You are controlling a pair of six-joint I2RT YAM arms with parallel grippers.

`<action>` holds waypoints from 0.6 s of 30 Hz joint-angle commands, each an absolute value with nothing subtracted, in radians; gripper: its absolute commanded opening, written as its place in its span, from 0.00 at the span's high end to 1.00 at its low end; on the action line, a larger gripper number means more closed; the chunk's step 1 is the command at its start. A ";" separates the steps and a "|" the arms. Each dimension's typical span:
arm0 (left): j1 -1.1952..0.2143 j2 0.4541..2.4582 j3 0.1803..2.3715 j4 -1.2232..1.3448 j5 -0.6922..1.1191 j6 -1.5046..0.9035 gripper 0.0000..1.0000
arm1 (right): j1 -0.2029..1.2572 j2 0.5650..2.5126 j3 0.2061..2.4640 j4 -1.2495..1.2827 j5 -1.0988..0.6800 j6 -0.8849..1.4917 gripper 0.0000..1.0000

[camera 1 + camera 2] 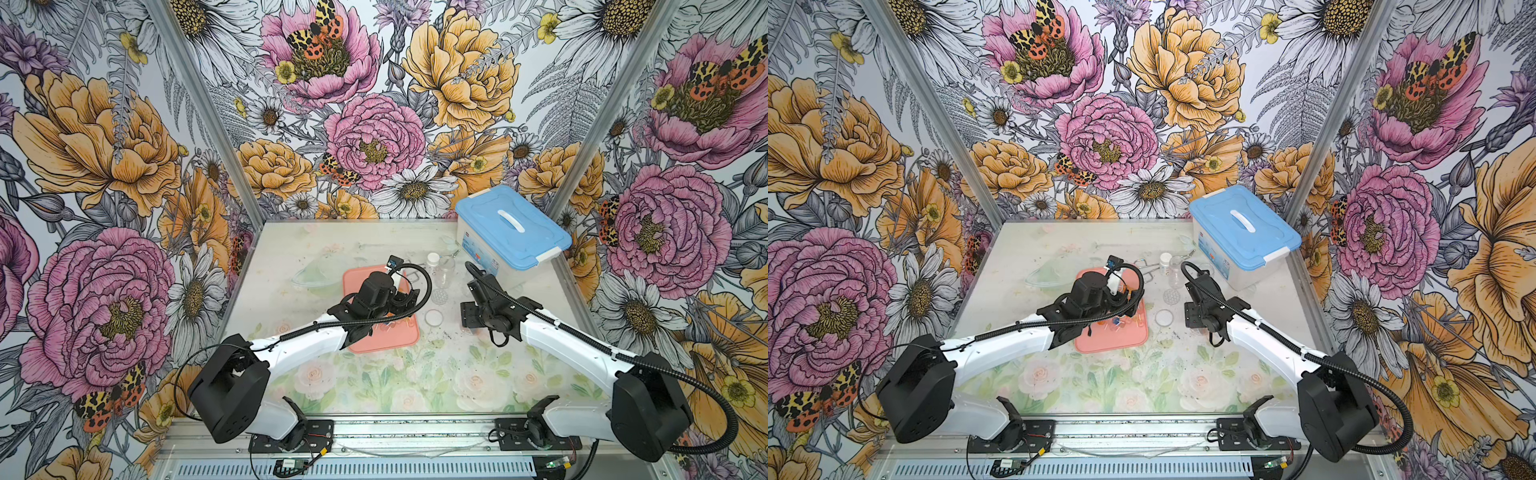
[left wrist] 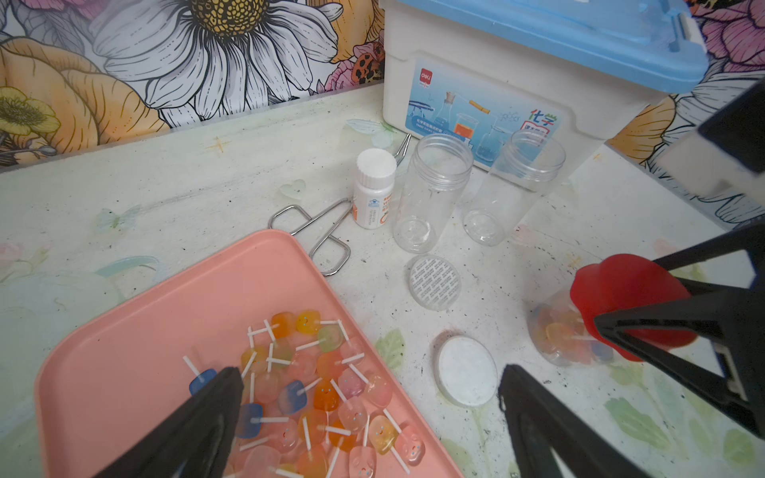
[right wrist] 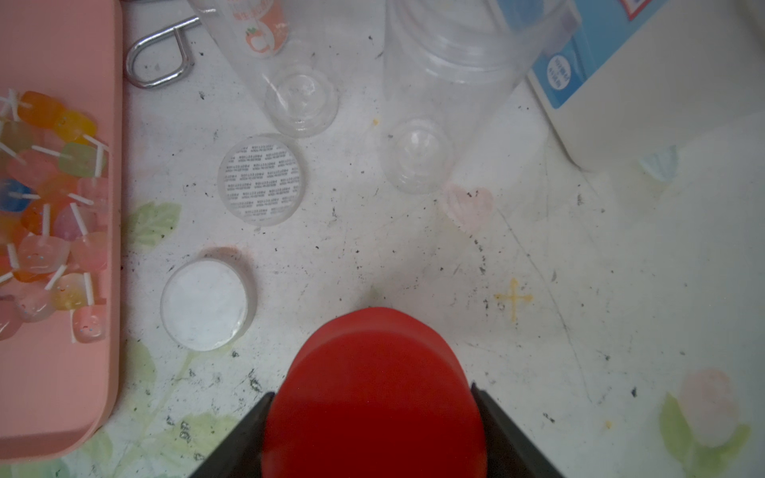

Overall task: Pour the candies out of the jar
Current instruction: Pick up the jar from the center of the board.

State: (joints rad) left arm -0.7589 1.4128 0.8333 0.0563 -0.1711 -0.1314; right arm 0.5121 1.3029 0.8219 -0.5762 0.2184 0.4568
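The right tool [image 3: 371, 392] clamps the red lid [image 3: 372, 347] of a jar [image 2: 544, 354] standing beside the pink tray [image 2: 124, 351], candies [image 2: 556, 331] visible inside, so it looks unpoured. The left tool [image 2: 369, 372] hangs wide open over the tray, where a heap of candies [image 2: 323, 385] lies; two empty jars [image 2: 430, 194] stand beyond it.

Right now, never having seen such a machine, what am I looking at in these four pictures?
Two robot arms, each ending in a two-fingered gripper. Two pictures look down from above on the whole table; the other two come from cameras on the wrists. On the table: a pink tray holding candies, two empty clear jars, two loose lids, a white bottle, a blue-lidded box. The left gripper hangs open and empty above the tray. The right gripper grips the red lid of a jar with candies inside.
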 commanded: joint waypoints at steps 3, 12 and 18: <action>-0.728 1.360 0.787 0.087 -0.169 -0.166 0.01 | 0.515 1.296 0.843 -0.552 0.215 0.474 0.42; -0.528 1.238 0.661 0.248 0.184 -0.246 0.01 | 0.458 1.304 0.999 -0.563 -0.087 0.439 0.53; -0.513 1.162 0.655 0.212 0.319 -0.120 0.01 | 0.436 1.410 1.198 -0.616 -0.330 0.402 0.56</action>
State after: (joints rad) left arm -0.5137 1.1931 0.6617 0.1818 0.1829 -0.1818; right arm 0.4381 1.3735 1.1141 -0.6033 -0.1627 0.4324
